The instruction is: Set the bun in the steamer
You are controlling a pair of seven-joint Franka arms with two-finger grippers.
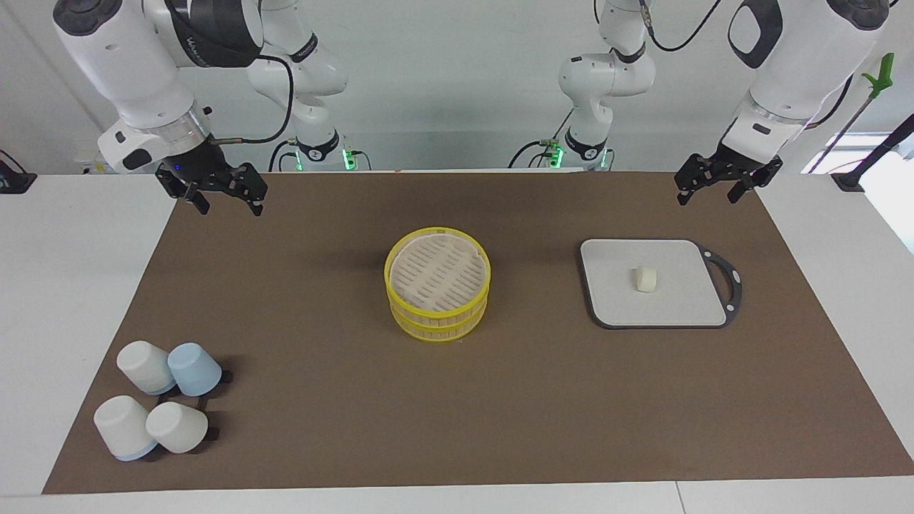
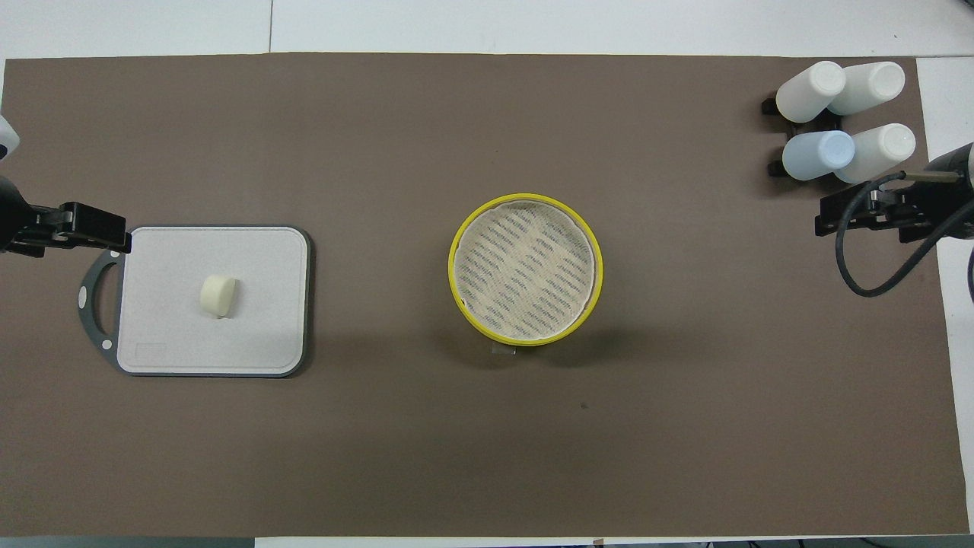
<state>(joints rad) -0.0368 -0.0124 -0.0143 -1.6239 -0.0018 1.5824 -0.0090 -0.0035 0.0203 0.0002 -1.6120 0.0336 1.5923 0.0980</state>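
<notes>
I count one bun [image 1: 645, 278]. I count one grey board [image 1: 653, 307] with a handle. I see one yellow steamer [image 1: 438, 284], and it looks like two round baskets stacked up. There are four cups [image 1: 161, 405] turned upside down: three white ones and one light blue one. All of it is on one brown mat [image 1: 357, 428]. I have two claws.

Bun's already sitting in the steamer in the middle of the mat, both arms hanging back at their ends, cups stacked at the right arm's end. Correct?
Not quite. The bun lies on the grey board, toward the left arm's end, as the facing view shows. The steamer in the middle holds nothing. The rest stands: the left gripper and right gripper wait at their ends, cups at the right arm's.
</notes>
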